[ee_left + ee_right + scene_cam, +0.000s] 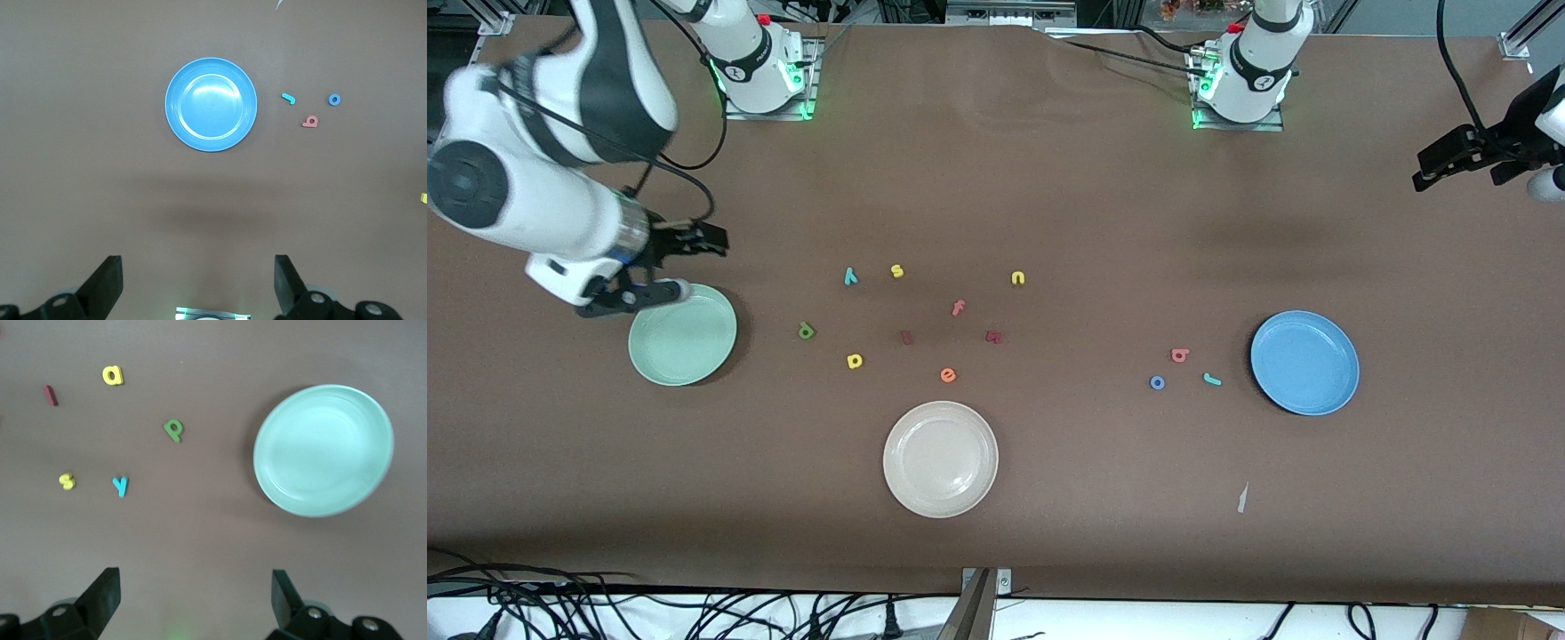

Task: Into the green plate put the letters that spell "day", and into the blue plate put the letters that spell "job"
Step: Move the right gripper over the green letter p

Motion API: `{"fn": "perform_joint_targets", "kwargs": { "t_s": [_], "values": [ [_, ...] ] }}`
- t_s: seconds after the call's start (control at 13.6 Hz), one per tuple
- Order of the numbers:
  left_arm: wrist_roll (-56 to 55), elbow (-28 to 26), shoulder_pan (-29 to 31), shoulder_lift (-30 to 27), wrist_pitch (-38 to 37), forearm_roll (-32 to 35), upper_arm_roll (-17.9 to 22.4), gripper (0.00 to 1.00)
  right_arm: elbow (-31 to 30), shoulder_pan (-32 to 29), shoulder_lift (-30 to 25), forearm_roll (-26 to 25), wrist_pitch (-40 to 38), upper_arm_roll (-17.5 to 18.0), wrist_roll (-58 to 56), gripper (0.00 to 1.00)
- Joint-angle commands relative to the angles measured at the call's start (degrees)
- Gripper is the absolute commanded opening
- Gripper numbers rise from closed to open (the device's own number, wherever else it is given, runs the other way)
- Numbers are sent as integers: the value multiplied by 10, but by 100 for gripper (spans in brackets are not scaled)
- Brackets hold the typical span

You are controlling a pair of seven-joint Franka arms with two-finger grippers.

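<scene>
The green plate [682, 336] [323, 450] lies empty toward the right arm's end. Beside it lie the olive d [807, 332] [173, 430], yellow a [855, 361] [113, 375] and teal y [851, 276] [120, 485]. The blue plate [1304, 362] [211, 105] lies empty toward the left arm's end, with the salmon b [1180, 356] [309, 122], blue o [1157, 382] [334, 99] and teal j [1212, 380] [288, 99] beside it. My right gripper [704, 265] [193, 597] hangs open and empty over the green plate's rim. My left gripper [1427, 169] [198, 280] hangs open and empty above the table's end.
A cream-white plate [940, 459] sits nearest the front camera, mid-table. Other letters are scattered in the middle: yellow s [897, 271], yellow n [1017, 278], pink f [958, 308], orange e [948, 375] and two dark red ones [906, 337]. A paper scrap [1242, 498] lies near the blue plate.
</scene>
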Motion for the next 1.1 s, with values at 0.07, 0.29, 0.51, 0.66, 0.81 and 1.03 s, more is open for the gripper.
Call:
{"fn": "perform_joint_targets", "kwargs": {
  "t_s": [0.07, 0.29, 0.51, 0.66, 0.81, 1.03],
  "values": [
    [7, 6, 4, -3, -7, -14, -2, 100, -75, 31, 19, 1, 121, -2, 37, 100],
    [7, 6, 4, -3, -7, -14, -2, 100, -90, 59, 59, 0, 198, -2, 38, 100],
    [7, 6, 4, -3, -7, -14, -2, 100, -90, 67, 95, -4, 254, -2, 26, 100],
    [7, 6, 4, -3, -7, -14, -2, 100, -94, 71, 120, -5, 296, -2, -2, 100],
    [7, 6, 4, -3, -7, -14, -2, 100, -118, 72, 127, -6, 346, -2, -35, 100],
    [7, 6, 4, -3, -8, -14, -2, 100, -147, 71, 133, -8, 406, -2, -85, 100]
  ]
}}
